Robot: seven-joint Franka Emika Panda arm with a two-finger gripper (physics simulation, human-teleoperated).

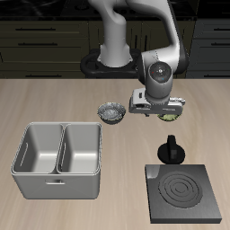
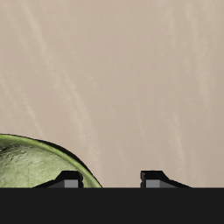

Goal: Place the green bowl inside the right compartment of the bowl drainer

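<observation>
One gripper [image 1: 158, 108] hangs with jaws apart, holding nothing. Green bowl [image 2: 31, 162] sits on the table [image 2: 122, 79] just off to one side of the fingertips, not between them, well apart from the drainer [image 1: 58, 157].

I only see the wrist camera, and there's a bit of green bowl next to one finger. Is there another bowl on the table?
Observer: Yes, a grey-blue patterned bowl sits beside the green bowl, which is mostly hidden under the open gripper.
Operator: Where's the bowl drainer?
Observer: The bowl drainer stands nearer the table's front edge, beyond the grey-blue bowl.
Operator: Anything else down there?
Observer: A black square stove plate, apart from the drainer.
</observation>
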